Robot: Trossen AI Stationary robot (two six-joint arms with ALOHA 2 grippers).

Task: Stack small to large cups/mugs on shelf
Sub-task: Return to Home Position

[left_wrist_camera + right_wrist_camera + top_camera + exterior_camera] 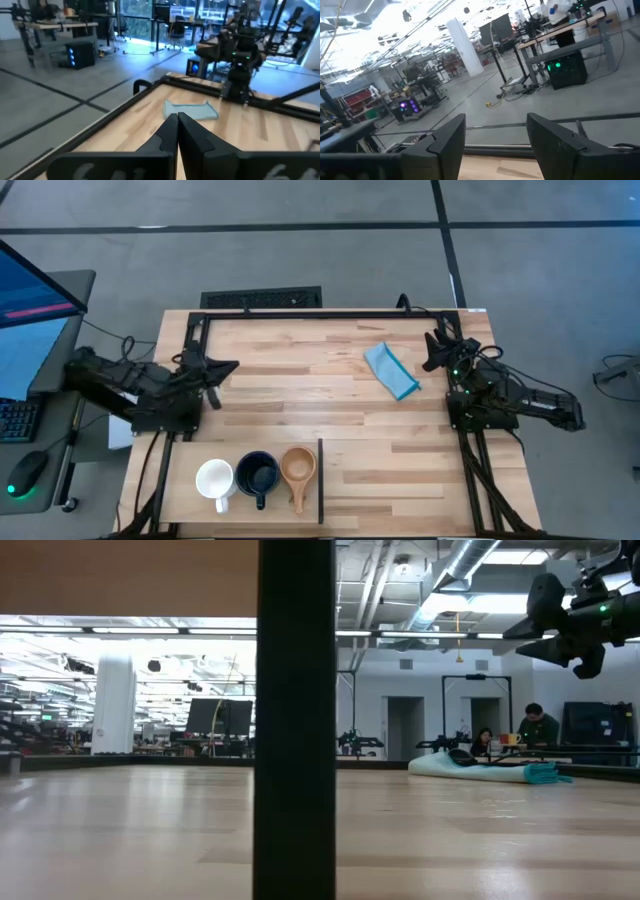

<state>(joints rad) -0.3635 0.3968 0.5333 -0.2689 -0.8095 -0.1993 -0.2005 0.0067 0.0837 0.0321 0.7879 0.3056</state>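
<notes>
The table point(300, 395) held the shelf point(180, 455) at its left. The left gripper point(177, 116) hung above the table's left side, fingers clenched on nothing. The right gripper point(496, 120) hung at the right, fingers released, near a cloth point(391, 370). On the shelf, in a row from left, stood the white mug point(214, 478), black mug point(258, 474) and tan cup point(298, 466).

Light: bright, even, from overhead. Table point(330, 380): evenly lit, soft shadows beneath arms point(150, 385). Screen point(30, 290): glowing at left edge. Low view: ceiling lights point(140, 630) burnt out white; shelf edge point(295, 740) flat black silhouette. Right wrist view: ceiling point(360, 25) washed out by glare.
</notes>
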